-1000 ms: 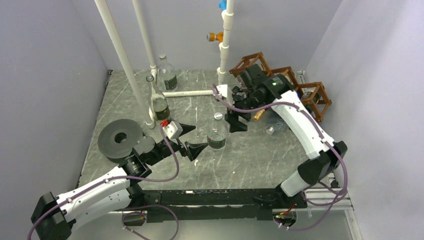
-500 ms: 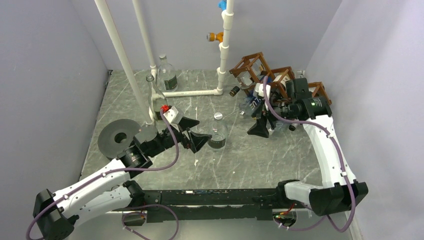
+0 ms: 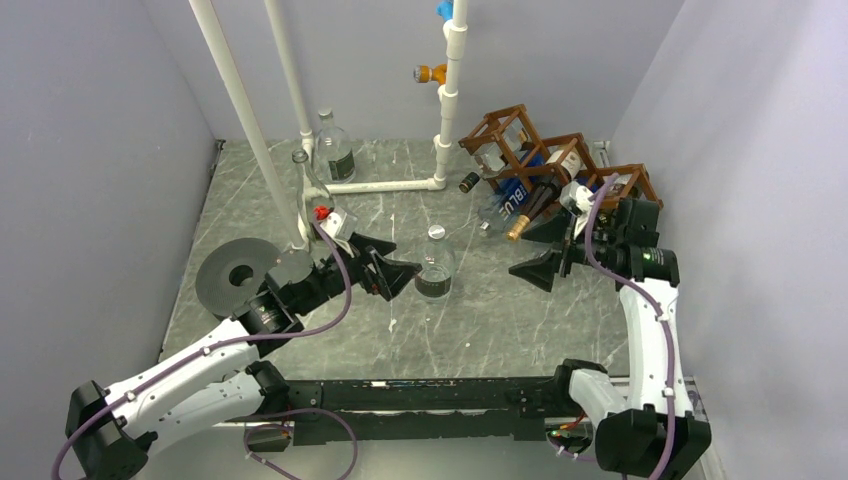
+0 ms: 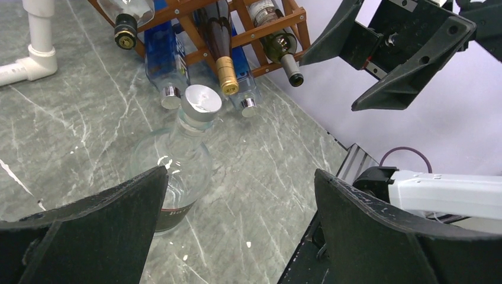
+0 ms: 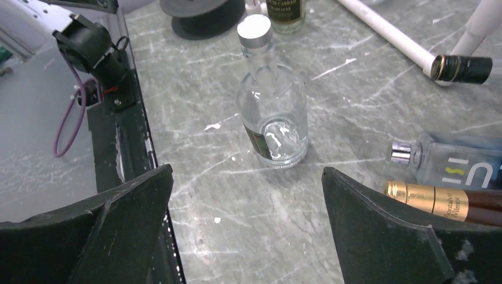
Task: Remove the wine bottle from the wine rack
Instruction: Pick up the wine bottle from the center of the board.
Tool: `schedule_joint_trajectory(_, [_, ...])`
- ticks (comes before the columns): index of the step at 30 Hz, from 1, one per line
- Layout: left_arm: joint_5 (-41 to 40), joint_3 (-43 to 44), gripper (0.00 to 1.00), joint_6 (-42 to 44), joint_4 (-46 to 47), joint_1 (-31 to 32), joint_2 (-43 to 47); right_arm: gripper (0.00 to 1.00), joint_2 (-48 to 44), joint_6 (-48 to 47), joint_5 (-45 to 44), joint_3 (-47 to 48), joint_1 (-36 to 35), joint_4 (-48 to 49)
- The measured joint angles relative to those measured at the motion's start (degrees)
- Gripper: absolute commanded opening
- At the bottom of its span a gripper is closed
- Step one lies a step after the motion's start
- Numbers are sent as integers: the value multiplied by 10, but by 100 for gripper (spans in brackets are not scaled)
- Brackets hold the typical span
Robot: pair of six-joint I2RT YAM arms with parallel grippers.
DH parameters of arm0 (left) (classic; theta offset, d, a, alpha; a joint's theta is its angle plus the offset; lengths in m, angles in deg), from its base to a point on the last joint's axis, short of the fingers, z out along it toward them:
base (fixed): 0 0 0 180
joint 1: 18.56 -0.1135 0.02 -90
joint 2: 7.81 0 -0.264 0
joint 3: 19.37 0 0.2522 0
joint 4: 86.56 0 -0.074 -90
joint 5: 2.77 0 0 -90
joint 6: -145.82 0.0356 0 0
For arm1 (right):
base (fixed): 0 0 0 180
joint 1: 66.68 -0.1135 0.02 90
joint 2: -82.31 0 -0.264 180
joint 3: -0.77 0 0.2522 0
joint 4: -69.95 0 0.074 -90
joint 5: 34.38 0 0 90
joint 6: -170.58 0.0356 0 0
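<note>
The brown wooden wine rack [image 3: 585, 160] stands at the back right, also seen in the left wrist view [image 4: 267, 26]. A dark wine bottle with a gold foil neck [image 3: 530, 208] [image 4: 221, 62] [image 5: 441, 201] lies in its middle cell, neck pointing out to the table. My right gripper [image 3: 517, 255] [image 5: 247, 171] hangs open just in front of that neck, holding nothing. My left gripper [image 3: 398, 255] [image 4: 241, 177] is open next to a standing clear bottle [image 3: 435, 265] [image 4: 177, 163] [image 5: 273, 118], not touching it.
Blue bottles [image 3: 512, 200] [image 4: 161, 56] and a black-capped bottle [image 3: 470, 183] [image 5: 462, 69] also rest in the rack. White pipes [image 3: 385, 185] run along the back. A black spool [image 3: 240, 275] sits left, with two bottles [image 3: 333, 150] [image 3: 315, 205] behind it.
My right arm has swung right and drawn back from over the rack's front, and its jaws have opened wider. The left gripper shifted slightly.
</note>
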Motion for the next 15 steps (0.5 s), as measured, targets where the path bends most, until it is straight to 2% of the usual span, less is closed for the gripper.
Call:
schedule_joint_trajectory(7, [4, 20, 100, -15, -47, 0, -15, 100, -32, 85, 61, -76, 47, 121])
schedule_joint_trajectory(15, [-18, 149, 100, -24, -186, 9, -75, 100, -84, 184, 92, -163, 76, 259])
